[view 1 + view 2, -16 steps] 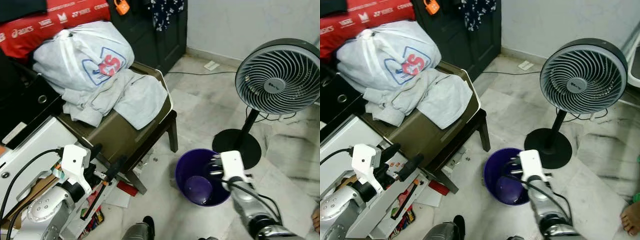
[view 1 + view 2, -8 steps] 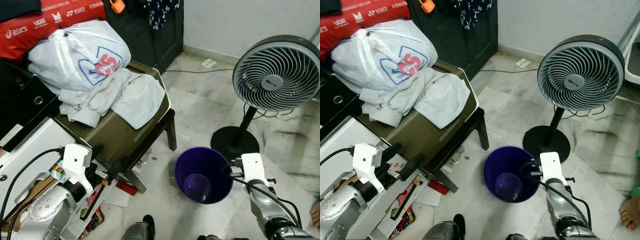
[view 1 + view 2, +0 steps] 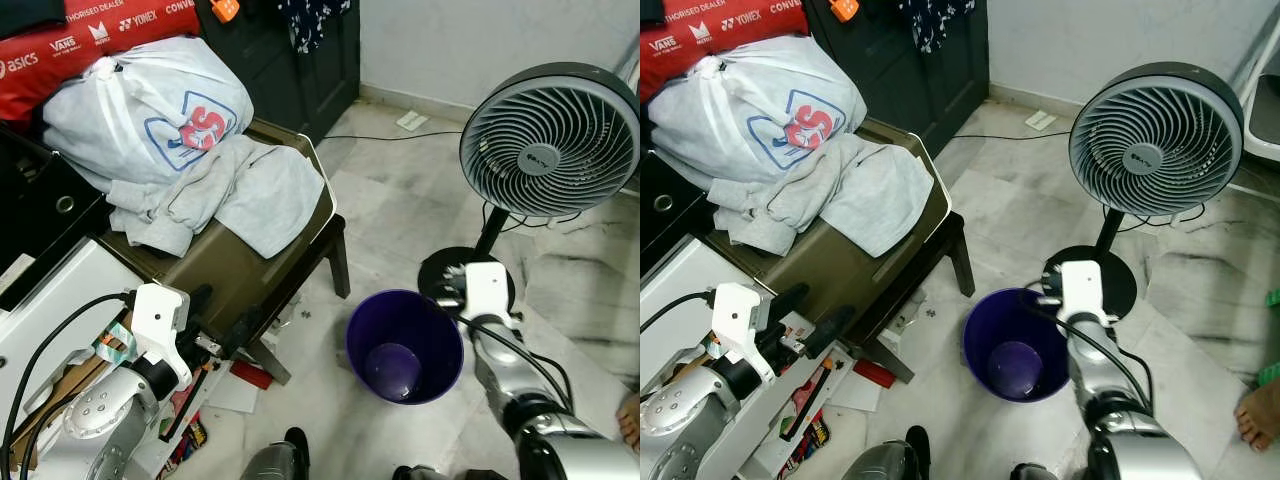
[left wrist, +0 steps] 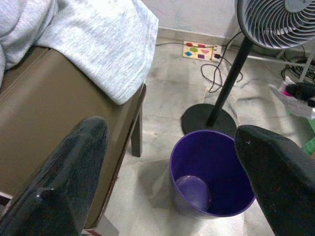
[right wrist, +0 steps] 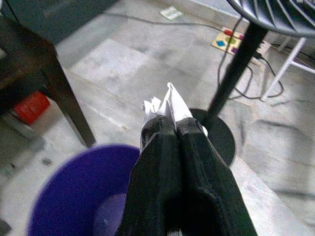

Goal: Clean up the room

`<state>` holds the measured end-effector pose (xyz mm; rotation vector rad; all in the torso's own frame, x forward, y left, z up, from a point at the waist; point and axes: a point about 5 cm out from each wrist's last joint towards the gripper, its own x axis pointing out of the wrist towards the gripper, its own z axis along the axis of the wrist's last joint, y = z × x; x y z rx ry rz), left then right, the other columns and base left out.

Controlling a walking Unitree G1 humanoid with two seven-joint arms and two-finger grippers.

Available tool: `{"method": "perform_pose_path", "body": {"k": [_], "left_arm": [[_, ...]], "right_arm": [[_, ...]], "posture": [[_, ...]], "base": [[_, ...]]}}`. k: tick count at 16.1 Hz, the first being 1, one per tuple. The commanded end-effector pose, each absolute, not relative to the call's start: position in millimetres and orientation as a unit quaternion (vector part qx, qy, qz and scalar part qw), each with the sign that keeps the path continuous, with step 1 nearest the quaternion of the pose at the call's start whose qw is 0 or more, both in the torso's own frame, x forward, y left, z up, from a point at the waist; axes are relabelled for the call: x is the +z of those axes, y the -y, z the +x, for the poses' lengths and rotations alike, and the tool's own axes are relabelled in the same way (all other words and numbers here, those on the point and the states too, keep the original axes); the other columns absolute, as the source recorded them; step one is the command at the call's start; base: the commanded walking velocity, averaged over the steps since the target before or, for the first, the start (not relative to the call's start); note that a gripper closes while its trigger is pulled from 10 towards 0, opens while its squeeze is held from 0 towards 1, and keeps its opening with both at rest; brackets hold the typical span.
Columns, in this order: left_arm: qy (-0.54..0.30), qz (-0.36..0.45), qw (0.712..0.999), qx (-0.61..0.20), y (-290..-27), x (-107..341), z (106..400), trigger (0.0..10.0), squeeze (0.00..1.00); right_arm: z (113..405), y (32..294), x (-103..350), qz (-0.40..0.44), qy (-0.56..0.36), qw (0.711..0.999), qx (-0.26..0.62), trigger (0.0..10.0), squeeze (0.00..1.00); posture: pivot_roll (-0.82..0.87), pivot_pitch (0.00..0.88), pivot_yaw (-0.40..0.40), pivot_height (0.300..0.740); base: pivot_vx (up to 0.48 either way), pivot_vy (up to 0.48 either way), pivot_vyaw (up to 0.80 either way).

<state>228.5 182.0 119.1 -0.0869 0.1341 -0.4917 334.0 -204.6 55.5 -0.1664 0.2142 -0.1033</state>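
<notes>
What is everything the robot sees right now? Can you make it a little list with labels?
right gripper: shut on white paper, by the bin's rim
bin: purple, open, on the floor
left gripper: open, near the chair
chair: brown, holds grey clothes and a bag
fan: standing behind the bin
</notes>
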Motion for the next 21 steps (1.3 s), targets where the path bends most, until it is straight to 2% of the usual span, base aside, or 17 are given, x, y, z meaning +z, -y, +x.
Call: {"method": "perform_pose_path", "body": {"k": [1, 4, 5, 6, 14, 18, 21], "left_arm": [[-0.077, -0.039, 0.969, -0.233, -185.1, 116.2, 226.7, 10.0, 0.0], [-0.078, -0.04, 0.969, -0.232, -184.1, 115.4, 226.0, 10.0, 0.0], [-0.078, -0.04, 0.969, -0.232, -183.7, 115.3, 226.1, 10.0, 0.0], [-0.078, -0.04, 0.969, -0.231, -183.5, 115.2, 226.2, 10.0, 0.0], [-0.077, -0.043, 0.969, -0.231, -181.7, 113.3, 227.9, 10.0, 0.0], [-0.072, -0.043, 0.97, -0.23, -180.2, 113.6, 231.2, 10.0, 0.0], [-0.05, -0.05, 0.97, -0.234, -173.6, 117.5, 238.7, 10.0, 0.0]], "right_arm": [[338.6, 195.7, 61.5, -0.072, -0.089, 0.993, -0.038, 10.0, 0.0], [340.9, 183.0, 63.9, -0.071, -0.077, 0.994, -0.01, 10.0, 0.01], [339.8, 183.2, 62.3, -0.071, -0.078, 0.994, -0.011, 10.0, 0.97], [338.4, 183.9, 60.6, -0.071, -0.081, 0.994, -0.012, 10.0, 1.0], [336.5, 190.9, 59.1, -0.079, -0.085, 0.993, -0.017, 10.0, 1.0], [337.1, 187.6, 61.5, -0.069, -0.073, 0.995, -0.006, 10.0, 1.0], [338.5, 179.0, 69.9, -0.056, -0.038, 0.998, 0.016, 10.0, 1.0]], "posture": [[0.15, 0.233, 0.133, 0.74], [0.14, 0.234, 0.13, 0.74], [0.14, 0.233, 0.128, 0.74], [0.15, 0.233, 0.128, 0.74], [0.13, 0.222, 0.124, 0.74], [0.13, 0.205, 0.114, 0.74], [0.09, 0.159, 0.078, 0.74]], "base": [[0.0, 0.0, 0.0], [0.0, 0.0, 0.0], [0.0, 0.0, 0.0], [0.0, 0.0, 0.0], [0.0, 0.0, 0.0], [0.0, 0.0, 0.0], [0.0, 0.0, 0.0]]}}
